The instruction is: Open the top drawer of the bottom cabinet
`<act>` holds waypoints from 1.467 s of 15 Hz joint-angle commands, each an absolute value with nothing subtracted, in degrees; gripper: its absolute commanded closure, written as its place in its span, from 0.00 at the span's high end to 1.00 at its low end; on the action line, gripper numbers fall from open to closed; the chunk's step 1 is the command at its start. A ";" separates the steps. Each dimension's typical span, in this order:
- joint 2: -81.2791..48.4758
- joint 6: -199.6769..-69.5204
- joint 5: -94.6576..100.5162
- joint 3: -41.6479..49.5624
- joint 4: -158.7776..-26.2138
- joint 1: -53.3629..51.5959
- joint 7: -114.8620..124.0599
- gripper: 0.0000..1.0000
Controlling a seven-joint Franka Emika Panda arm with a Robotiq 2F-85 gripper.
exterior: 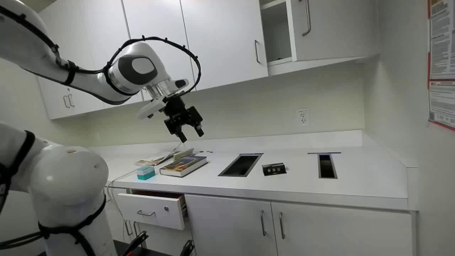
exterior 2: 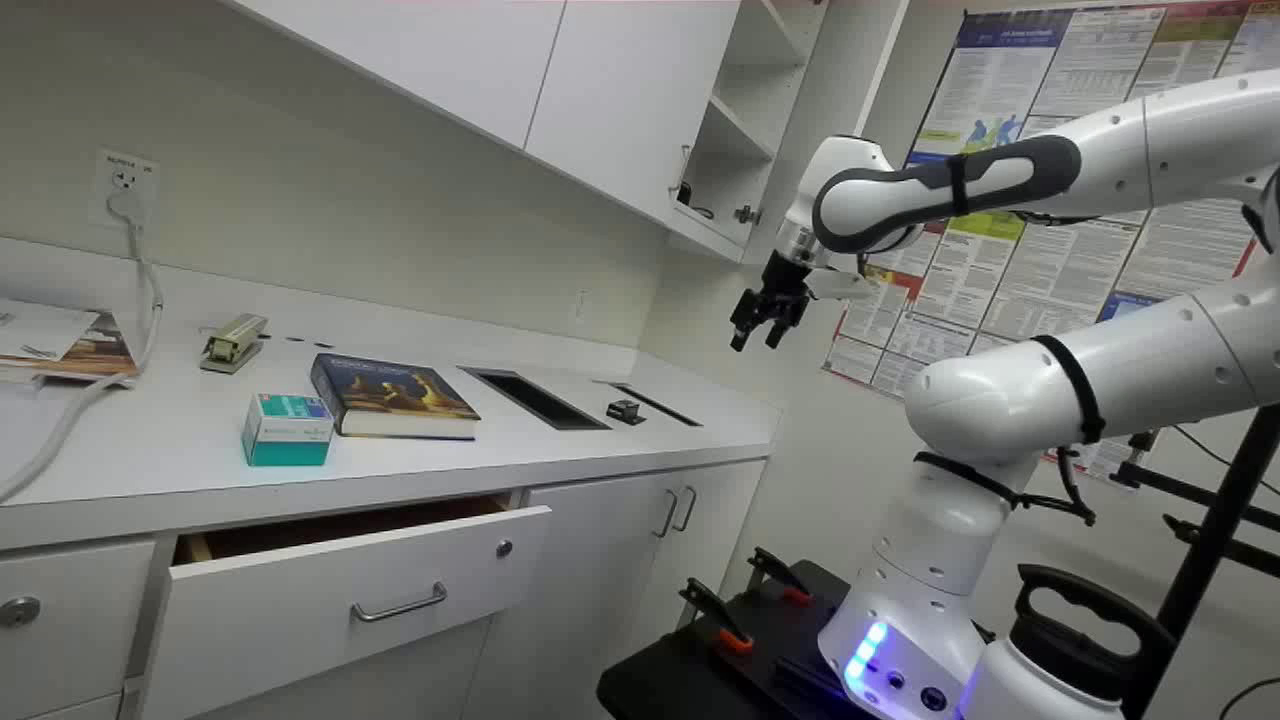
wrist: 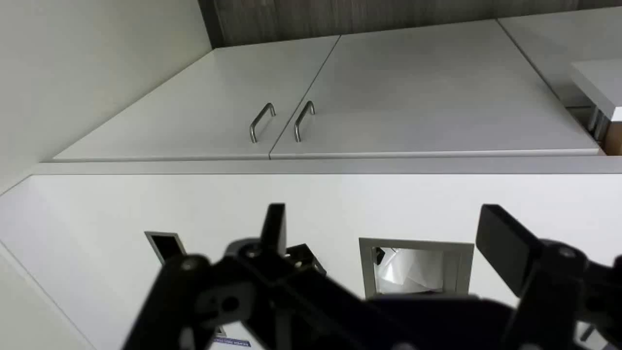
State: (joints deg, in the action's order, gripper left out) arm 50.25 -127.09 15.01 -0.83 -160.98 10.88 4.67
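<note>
Higher than the white desk (exterior: 369, 181), the jaws are hanging wide apart, holding nothing. Left in both exterior views, the top drawer (exterior 2: 300, 610) is jutting open from the bottom cabinet (exterior: 227, 224); the opening step is looking not yet begun, the next move probably calling for pulling it further.

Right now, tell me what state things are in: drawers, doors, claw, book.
Top drawer: partly open.
Neighboring drawer: shut.
Two lower doors in the wrist view: shut.
End wall cupboard door: open.
Other visible wall cupboard doors: shut.
Claw: open, holding nothing.
Book: closed, flat.
</note>
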 commanded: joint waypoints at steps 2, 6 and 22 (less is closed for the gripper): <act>49.98 -126.86 15.17 -0.65 -161.67 10.66 4.82 1.00; 49.57 -126.86 15.18 -0.64 -161.82 10.65 4.82 1.00; 37.35 -130.83 7.12 -22.37 -160.10 -20.36 5.08 1.00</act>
